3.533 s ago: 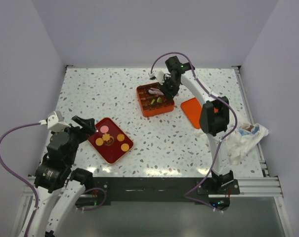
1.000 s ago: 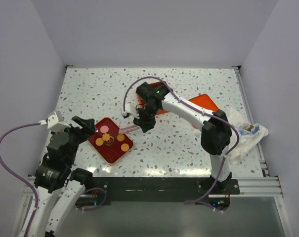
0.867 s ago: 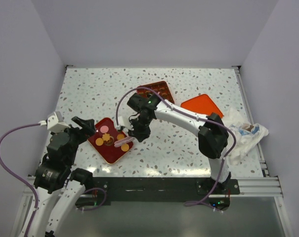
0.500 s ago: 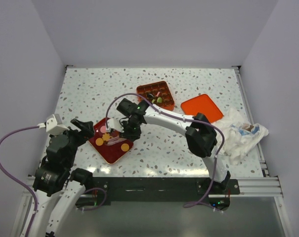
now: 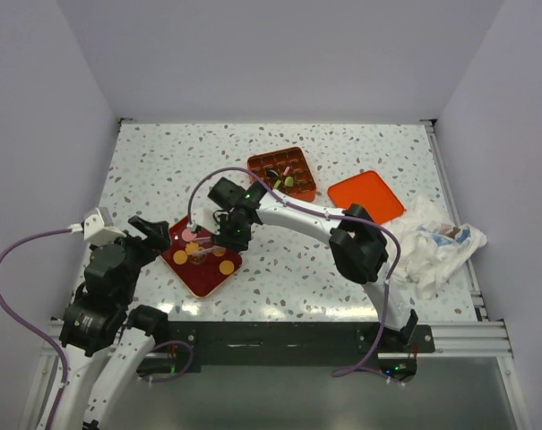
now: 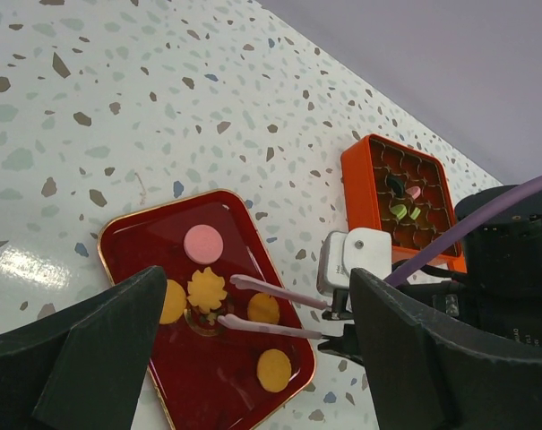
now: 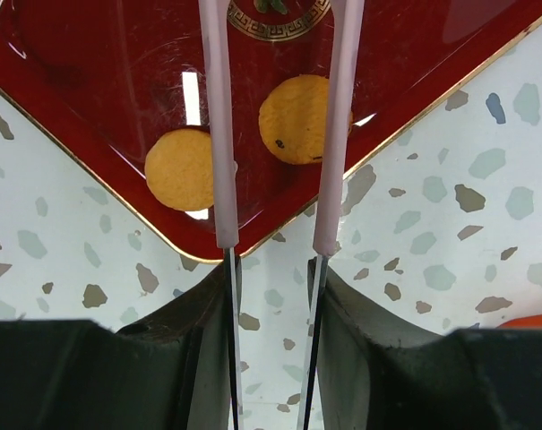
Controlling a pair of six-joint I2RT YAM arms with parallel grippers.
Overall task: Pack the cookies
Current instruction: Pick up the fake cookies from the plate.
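Top view: red tray (image 5: 195, 279) lies just in front of the left gripper (image 5: 150, 231), which hangs off the tray's edge with jaws spread wide and nothing in them. The cookies sit on the tray: pink cookie (image 5: 190, 235) at the tray's far corner, leaf-shaped cookie (image 5: 199, 256) at tray centre, orange cookies (image 5: 227, 267) around it. Right gripper (image 5: 236, 245) reaches over the tray, thin pink fingers parted, tips by the leaf-shaped cookie. Orange box (image 5: 282, 173) stands well beyond the tray. Orange lid (image 5: 366, 196) and white cloth (image 5: 441, 246) lie farther from the tray again.

Left wrist view: left gripper (image 6: 257, 271) wide, empty, above the tray (image 6: 132, 255). Right gripper (image 6: 226, 301) has its two pink fingers (image 6: 279, 293) low over the tray, tips flanking one edge of the leaf-shaped cookie (image 6: 205, 289). One of the orange cookies (image 6: 263, 308) lies between the fingers farther back. Pink cookie (image 6: 203, 243) is apart from them, toward the tray's far corner. Orange box (image 6: 403, 202) beyond the tray holds small dark, pink and green pieces.

Right wrist view: right gripper (image 7: 278, 36) tips run out of frame. Fingers (image 7: 219, 134) stand parallel with a gap, nothing pinched. One of the orange cookies (image 7: 293, 116) sits in the gap, its edge under one finger, clear of the other. Another lies just outside the gap near the tray (image 7: 82, 72) rim.
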